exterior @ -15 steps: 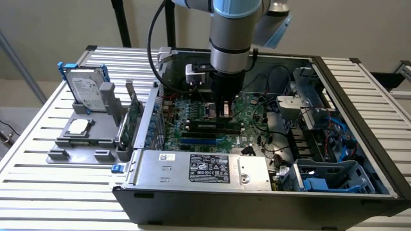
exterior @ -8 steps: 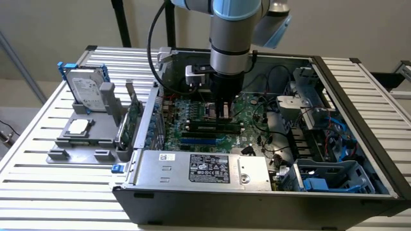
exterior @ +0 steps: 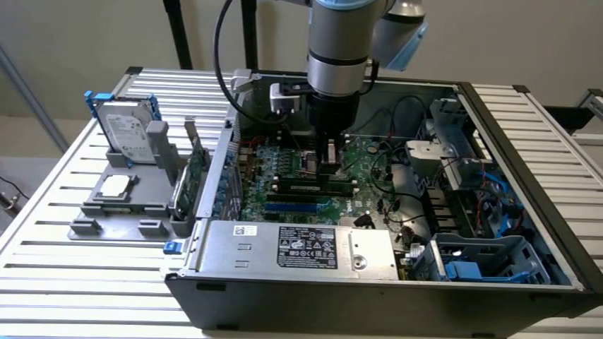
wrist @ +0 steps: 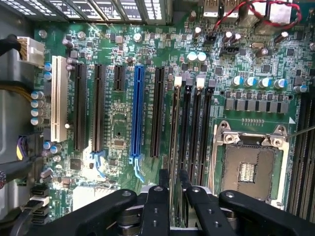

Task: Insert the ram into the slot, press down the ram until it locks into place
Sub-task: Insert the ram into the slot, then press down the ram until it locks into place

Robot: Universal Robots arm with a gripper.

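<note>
Jaws stand narrow, one dark finger [wrist: 163,178] on each side of the ram [wrist: 174,132], and they look slightly open around its upper edge. In the wrist view the gripper [wrist: 174,175] looks straight down the stick, which appears edge-on as a thin strip standing in the slot [wrist: 177,88]. That slot is the first of four parallel black memory sockets. They lie between the square metal-framed processor socket [wrist: 251,167] and a row of shorter expansion sockets that includes a blue one [wrist: 137,113] and a white one [wrist: 59,98]. Whether the slot's end latches have closed cannot be told.

In the exterior view the gripper [exterior: 330,169] reaches down at the centre of the frame into an open computer case [exterior: 527,141]. It meets the ram [exterior: 306,186], whose pale label strip lies across the green motherboard [exterior: 282,155]. A grey power supply [exterior: 292,247] with a black label fills the lower centre of the case.

On the exterior view's left, on the slatted table [exterior: 56,282], a grey holder [exterior: 123,205] carries a hard drive [exterior: 127,134] in a blue frame. It also carries a wider green card [exterior: 196,169] standing upright.
</note>
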